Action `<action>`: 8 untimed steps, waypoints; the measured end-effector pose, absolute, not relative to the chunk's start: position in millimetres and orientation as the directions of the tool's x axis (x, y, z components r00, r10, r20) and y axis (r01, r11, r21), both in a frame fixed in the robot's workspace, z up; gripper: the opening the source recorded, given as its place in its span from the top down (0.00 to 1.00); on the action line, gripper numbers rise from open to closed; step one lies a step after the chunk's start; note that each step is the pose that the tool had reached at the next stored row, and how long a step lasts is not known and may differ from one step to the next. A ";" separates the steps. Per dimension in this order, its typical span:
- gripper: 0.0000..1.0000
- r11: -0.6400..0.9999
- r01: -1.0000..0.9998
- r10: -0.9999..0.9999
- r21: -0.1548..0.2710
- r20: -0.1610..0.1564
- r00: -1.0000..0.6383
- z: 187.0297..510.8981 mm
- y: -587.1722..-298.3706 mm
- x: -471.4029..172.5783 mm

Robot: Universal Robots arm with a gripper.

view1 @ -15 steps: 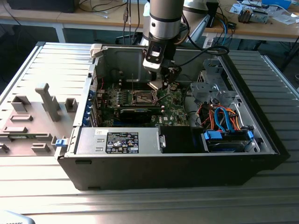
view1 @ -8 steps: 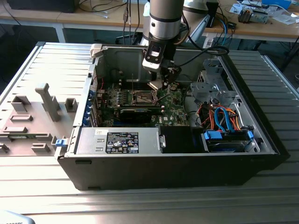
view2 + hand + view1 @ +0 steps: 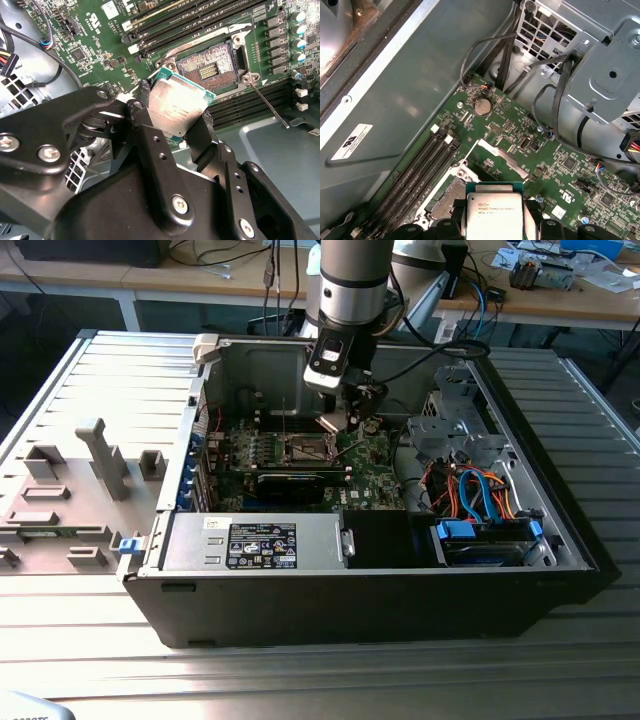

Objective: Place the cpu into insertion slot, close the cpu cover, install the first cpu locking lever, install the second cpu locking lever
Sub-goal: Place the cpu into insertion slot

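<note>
While hovering near the open slot (image 3: 207,65), held the cpu (image 3: 176,105) pinched in the gripper (image 3: 175,114), off the board (image 3: 100,45).

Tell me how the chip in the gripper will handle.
The cpu looks like a thin flat plate: probably stiff and light. The gripper pinches only its edges and the top is smooth metal, so it may slip or twist. Its green board edge looks thin, so it is likely fragile if knocked.
</note>
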State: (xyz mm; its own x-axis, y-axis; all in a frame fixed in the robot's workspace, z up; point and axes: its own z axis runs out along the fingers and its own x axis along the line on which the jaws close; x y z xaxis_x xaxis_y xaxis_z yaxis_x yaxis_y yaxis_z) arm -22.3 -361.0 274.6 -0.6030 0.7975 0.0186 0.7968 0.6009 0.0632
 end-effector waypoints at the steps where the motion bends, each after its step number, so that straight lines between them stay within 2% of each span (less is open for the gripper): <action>1: 0.46 0.600 0.798 0.798 0.063 0.019 -0.602 274.5 -361.0 -22.3; 8: 0.46 0.587 0.807 0.808 0.063 0.019 -0.589 274.0 -361.0 -22.3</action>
